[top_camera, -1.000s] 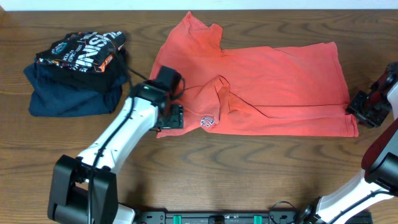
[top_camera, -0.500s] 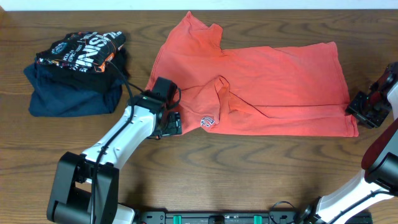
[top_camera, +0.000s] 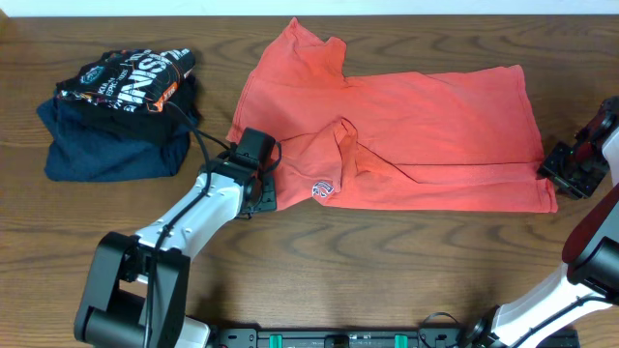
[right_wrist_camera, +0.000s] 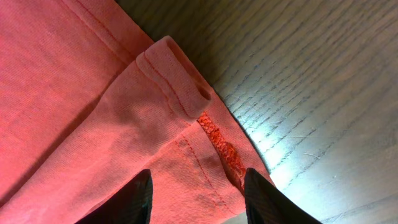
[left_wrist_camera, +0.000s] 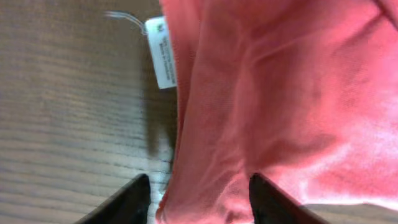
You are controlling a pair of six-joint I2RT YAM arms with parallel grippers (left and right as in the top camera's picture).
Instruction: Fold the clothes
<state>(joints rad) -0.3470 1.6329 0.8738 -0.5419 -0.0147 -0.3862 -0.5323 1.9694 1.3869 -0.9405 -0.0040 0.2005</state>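
Since one second ago my left gripper (top_camera: 257, 189) has come down and moved a little toward the near edge, and its jaws, which stood wide then, are now closing on the near-left corner of the coral-red T-shirt (top_camera: 426, 126). From the left wrist camera the gripper (left_wrist_camera: 199, 202) has bunched red cloth (left_wrist_camera: 280, 93) filling the whole gap between its two dark fingers (left_wrist_camera: 134, 199), so I read it as closing around the shirt's edge. A white care label (left_wrist_camera: 160, 53) sticks out from the cloth onto the wood, just beyond the left finger.

The shirt itself has not changed its place. It lies spread across the middle and right part of the wooden table (top_camera: 387, 271), one sleeve pointing to the far side, with a raised wrinkle near its middle and a small printed emblem (top_camera: 323, 189) close to the near hem, just right of my left gripper.

My right gripper (top_camera: 571, 172) has not moved. It sits at the near-right corner of the shirt. From the right wrist camera the gripper (right_wrist_camera: 198, 196) has the hemmed corner (right_wrist_camera: 62, 93) lying between its fingers, with a small rolled fold beyond them, but I cannot tell whether the jaws really pinch it or only stand around it.

At the far left, well apart from the red shirt, a folded black printed shirt (top_camera: 121, 82) rests on top of a folded navy garment (top_camera: 106, 155), both unchanged.
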